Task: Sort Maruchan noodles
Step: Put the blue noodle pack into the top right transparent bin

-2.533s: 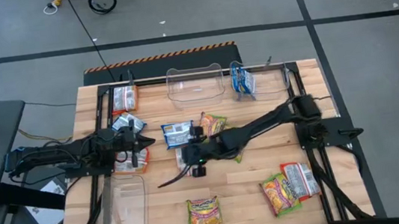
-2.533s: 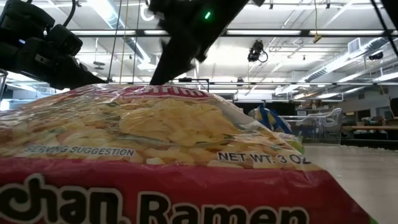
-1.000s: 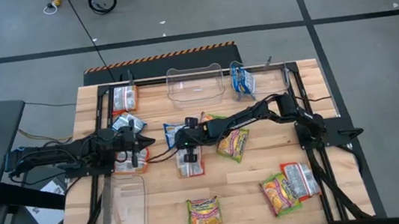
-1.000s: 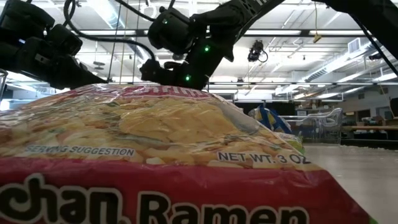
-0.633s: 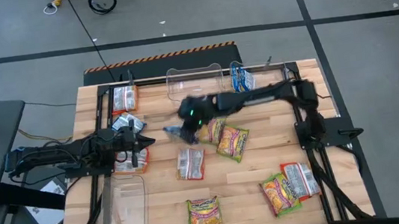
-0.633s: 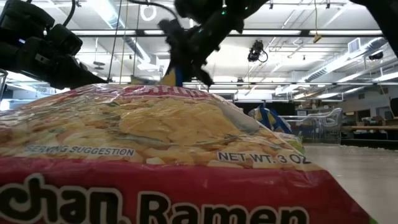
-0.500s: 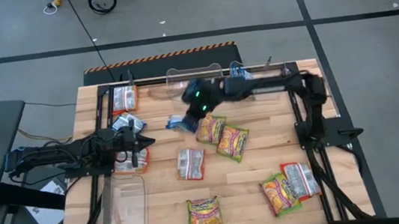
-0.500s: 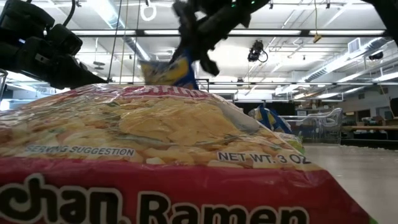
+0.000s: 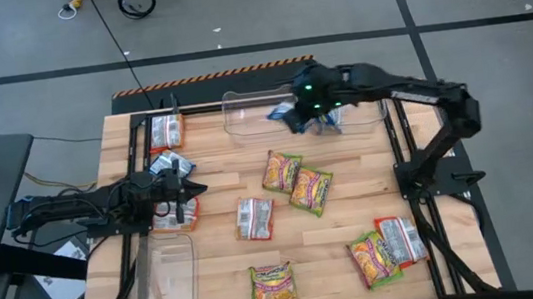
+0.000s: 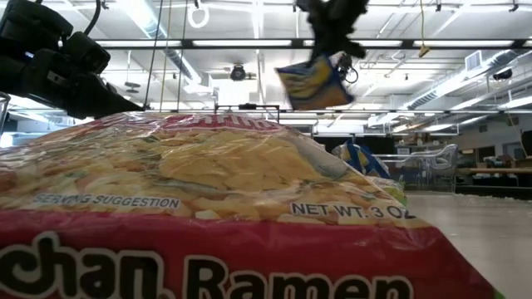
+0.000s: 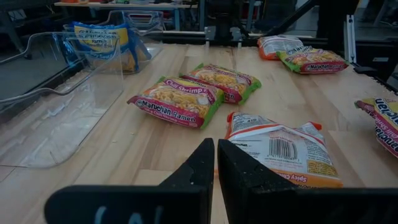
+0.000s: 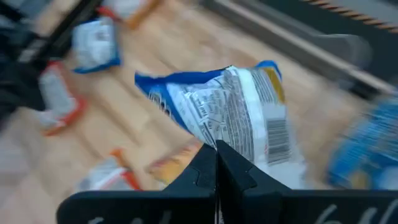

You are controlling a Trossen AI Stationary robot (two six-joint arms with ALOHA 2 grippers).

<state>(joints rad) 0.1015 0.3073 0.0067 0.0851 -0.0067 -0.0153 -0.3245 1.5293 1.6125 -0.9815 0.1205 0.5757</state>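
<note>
The right tool [image 12: 216, 163] pinched a blue-and-white Maruchan packet [image 12: 233, 115] by one edge, so it dangled free below the fingers, above the far clear tub [image 9: 260, 110], probably bound for the tub holding another blue packet [image 9: 327, 110]. The left tool [image 11: 215, 163], fingers pressed together and empty, waited near the tabletop's [image 9: 219, 266] left edge.

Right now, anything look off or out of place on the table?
Only one oddity: a ramen packet lies right against the low camera and fills most of that view. Otherwise the right claw is shut on a blue packet, which hangs from it over the clear tubs at the far edge.
</note>
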